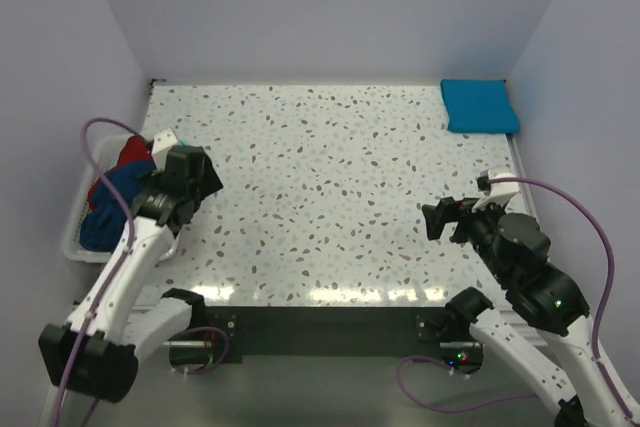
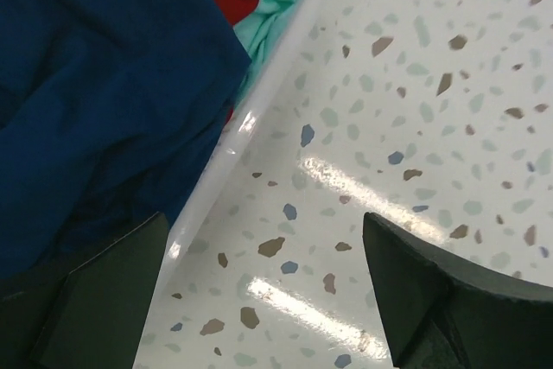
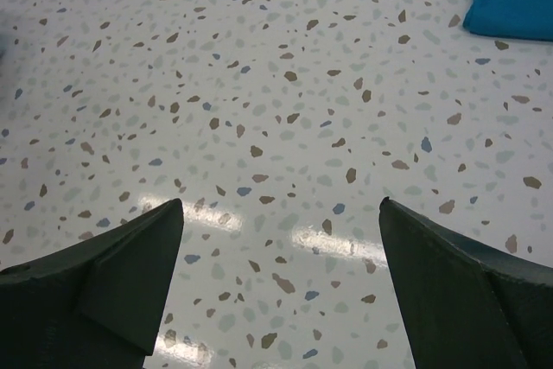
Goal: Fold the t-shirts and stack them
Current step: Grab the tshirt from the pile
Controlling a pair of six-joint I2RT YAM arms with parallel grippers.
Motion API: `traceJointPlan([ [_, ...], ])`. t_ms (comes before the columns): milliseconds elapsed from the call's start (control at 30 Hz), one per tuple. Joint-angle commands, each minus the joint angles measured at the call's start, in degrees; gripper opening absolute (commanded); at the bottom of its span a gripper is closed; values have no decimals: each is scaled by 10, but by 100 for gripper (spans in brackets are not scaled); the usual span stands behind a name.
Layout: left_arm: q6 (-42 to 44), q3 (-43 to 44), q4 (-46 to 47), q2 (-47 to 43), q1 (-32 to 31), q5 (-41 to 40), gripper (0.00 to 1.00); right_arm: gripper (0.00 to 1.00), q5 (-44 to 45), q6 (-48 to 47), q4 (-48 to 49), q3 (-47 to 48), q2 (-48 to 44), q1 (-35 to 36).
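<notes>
1. Left fingers (image 2: pixel 95 300) were spread open and empty over the basket (image 2: pixel 255 105) rim; the heaped navy t-shirt (image 2: pixel 86 84) lay just to their left, nearest this arm.
2. Right fingers (image 3: pixel 449 291) hung open and empty, well apart from the folded turquoise-blue t-shirt (image 1: pixel 478 105) in the table's far corner.

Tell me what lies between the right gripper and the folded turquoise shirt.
Only bare speckled tabletop separates the right gripper from the turquoise shirt, clearest in the top external view.
</notes>
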Motion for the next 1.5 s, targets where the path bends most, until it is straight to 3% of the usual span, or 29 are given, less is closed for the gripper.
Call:
traceJointPlan([
  [0, 13, 57, 24, 109, 2, -19, 100, 98, -16, 5, 17, -7, -10, 4],
  [133, 20, 97, 42, 167, 27, -92, 98, 98, -15, -1, 9, -7, -13, 10],
  [333, 4, 134, 36, 226, 121, -93, 98, 98, -3, -10, 6, -10, -18, 14],
  [667, -16, 37, 44, 234, 215, -72, 96, 98, 35, -19, 2, -21, -26, 21],
  [767, -10, 28, 57, 233, 215, -59, 86, 98, 43, -17, 3, -25, -25, 21],
  [867, -5, 21, 59, 231, 215, -63, 60, 98, 50, -15, 6, -27, -24, 21],
  [900, -3, 23, 55, 227, 214, -65, 42, 99, 50, -15, 5, -26, -24, 22],
  [967, 3, 34, 49, 218, 215, -69, 23, 98, 53, -15, 4, -24, -23, 23],
  [1000, 7, 42, 43, 206, 215, -73, 7, 99, 54, -14, 3, -23, -23, 23],
  [1033, 17, 59, 39, 200, 215, -73, 0, 99, 58, -14, 2, -23, -22, 23],
  [1167, 44, 134, 18, 176, 203, -71, 0, 98, 68, -10, 1, -21, -21, 22],
  [1267, 63, 211, 14, 169, 157, -72, 0, 98, 70, -10, 3, -21, -17, 22],
  [1467, 106, 439, 22, 230, 2, -30, 0, 98, 66, -7, 4, -12, -2, 23],
])
